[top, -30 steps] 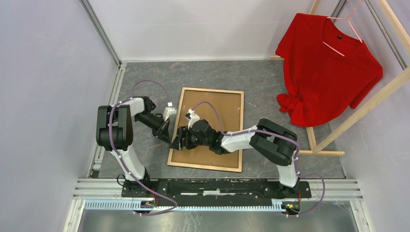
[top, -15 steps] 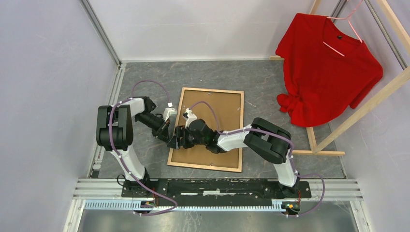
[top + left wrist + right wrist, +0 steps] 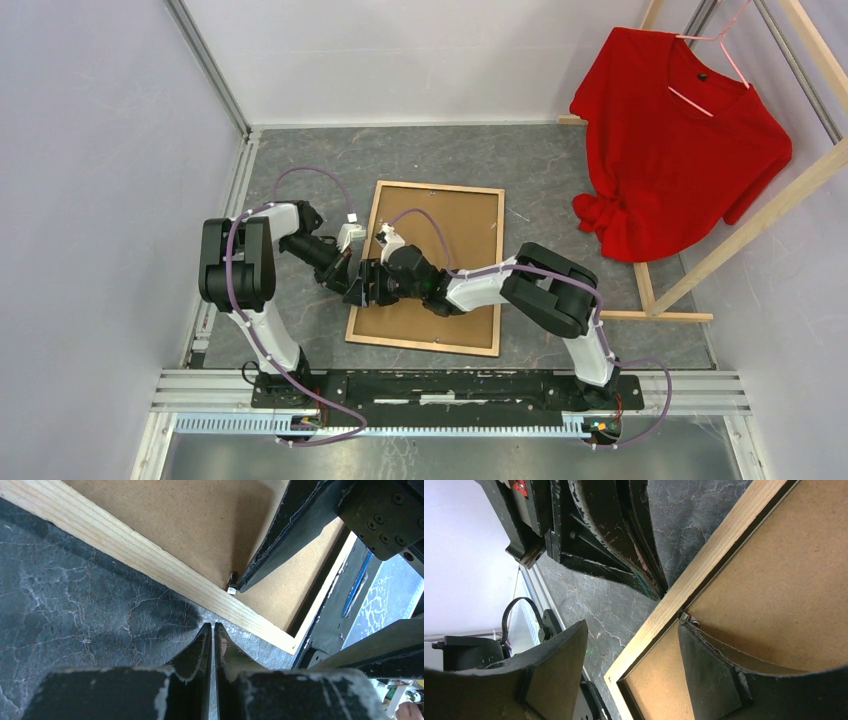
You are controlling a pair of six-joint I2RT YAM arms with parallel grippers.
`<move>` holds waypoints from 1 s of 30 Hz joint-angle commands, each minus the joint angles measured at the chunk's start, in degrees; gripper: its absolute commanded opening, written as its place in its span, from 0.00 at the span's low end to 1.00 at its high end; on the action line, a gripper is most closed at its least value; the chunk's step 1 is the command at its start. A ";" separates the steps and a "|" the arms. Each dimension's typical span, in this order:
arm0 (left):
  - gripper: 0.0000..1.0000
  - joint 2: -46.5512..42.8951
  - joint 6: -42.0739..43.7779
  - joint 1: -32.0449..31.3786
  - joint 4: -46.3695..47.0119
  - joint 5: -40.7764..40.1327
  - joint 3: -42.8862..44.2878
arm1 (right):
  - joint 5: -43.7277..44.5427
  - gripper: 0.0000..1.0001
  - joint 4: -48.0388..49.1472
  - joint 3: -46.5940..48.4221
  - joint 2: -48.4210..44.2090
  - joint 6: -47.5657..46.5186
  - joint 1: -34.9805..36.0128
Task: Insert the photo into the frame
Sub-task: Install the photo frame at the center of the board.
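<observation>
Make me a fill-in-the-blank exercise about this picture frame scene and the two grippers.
1. The frame lies face ___, its light wood back showing around the brown backing board.
2. The left gripper, at the frame's outer edge, is ___.
3. The right gripper is ___, its fingers straddling the frame's rail.
4. The hanging shirt is ___.
Missing words: down; shut; open; red.
</observation>
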 commanded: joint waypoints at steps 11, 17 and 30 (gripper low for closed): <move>0.11 -1.18 -1.09 0.38 -0.48 -0.07 1.20 | -0.44 0.75 1.45 -0.73 -3.60 -0.98 -0.95; 0.12 -0.16 -3.59 2.89 -1.18 0.41 6.81 | -0.89 0.80 3.89 -6.55 -11.91 -3.84 -6.21; 0.40 12.63 -16.67 3.40 0.22 12.44 22.14 | -3.49 0.80 2.87 0.77 -3.45 -6.22 -17.78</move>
